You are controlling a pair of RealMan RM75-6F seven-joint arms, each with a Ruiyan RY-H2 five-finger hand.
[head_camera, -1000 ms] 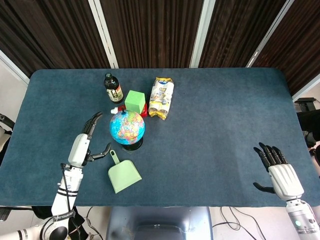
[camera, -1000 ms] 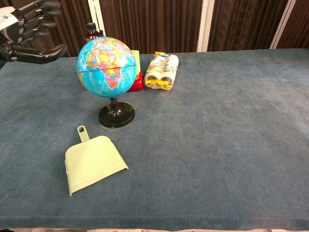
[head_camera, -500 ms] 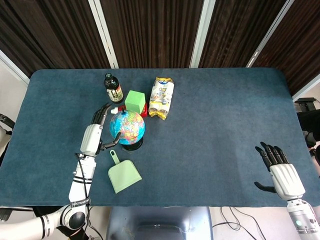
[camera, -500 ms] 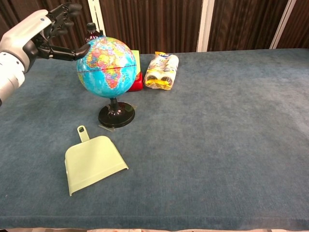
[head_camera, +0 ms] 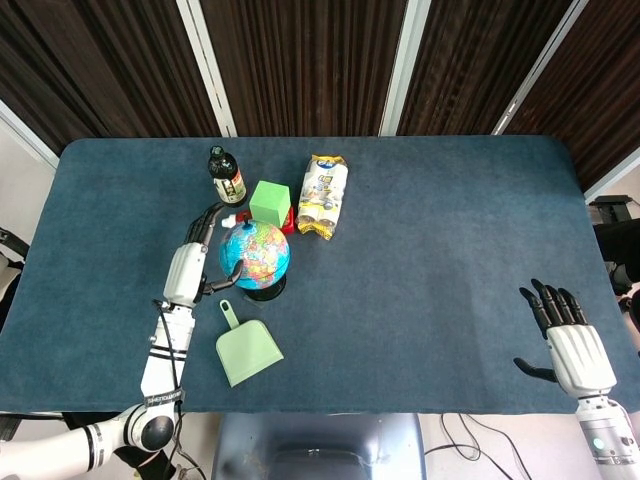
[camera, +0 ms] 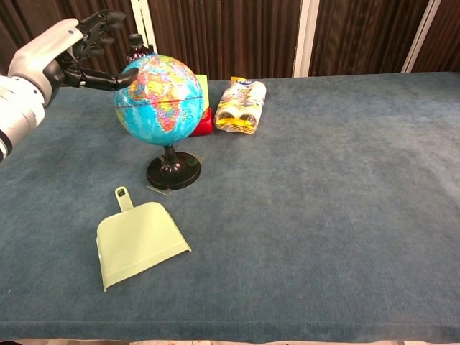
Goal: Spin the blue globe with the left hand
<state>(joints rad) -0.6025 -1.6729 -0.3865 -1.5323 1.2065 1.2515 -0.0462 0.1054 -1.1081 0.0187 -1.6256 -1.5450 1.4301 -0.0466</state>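
The blue globe [head_camera: 255, 254] [camera: 159, 99] stands upright on its black round base [camera: 173, 172] left of the table's middle. My left hand [head_camera: 188, 268] [camera: 68, 52] is at the globe's left side with its fingers spread. In the chest view its thumb tip touches the globe's upper left surface. The hand holds nothing. My right hand [head_camera: 570, 343] lies open with fingers spread near the table's front right edge, far from the globe; only the head view shows it.
A pale green dustpan [head_camera: 245, 347] [camera: 136, 242] lies just in front of the globe. Behind the globe are a dark bottle [head_camera: 226, 177], a green box [head_camera: 269, 202] on something red, and a yellow-white snack pack [head_camera: 323, 195] [camera: 241, 105].
Over the last second my left hand came in from the left to the globe's side and its thumb reached the globe. The right hand shifted slightly to the right.
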